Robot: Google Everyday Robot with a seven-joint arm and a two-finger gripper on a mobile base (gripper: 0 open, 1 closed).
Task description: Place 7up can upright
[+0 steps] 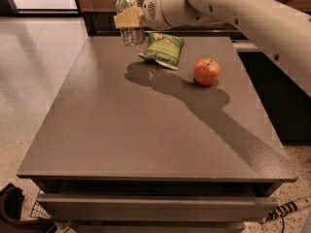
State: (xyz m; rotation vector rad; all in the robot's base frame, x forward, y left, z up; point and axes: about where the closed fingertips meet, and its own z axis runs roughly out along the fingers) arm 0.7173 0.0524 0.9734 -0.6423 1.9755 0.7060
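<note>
Gripper [127, 19], at far-left corner of table [146, 135], tan fingers [130, 18] pinching the 7up can [131, 35] round its middle. Can upright, held well above tabletop. White arm [233, 8] reaches in from upper right. Green chip bag [163, 49] lies just right of can; red apple [206, 71] farther right, apart from bag.

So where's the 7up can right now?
The 7up can is held upright in the gripper, over the table's far left, beside the chip bag.
</note>
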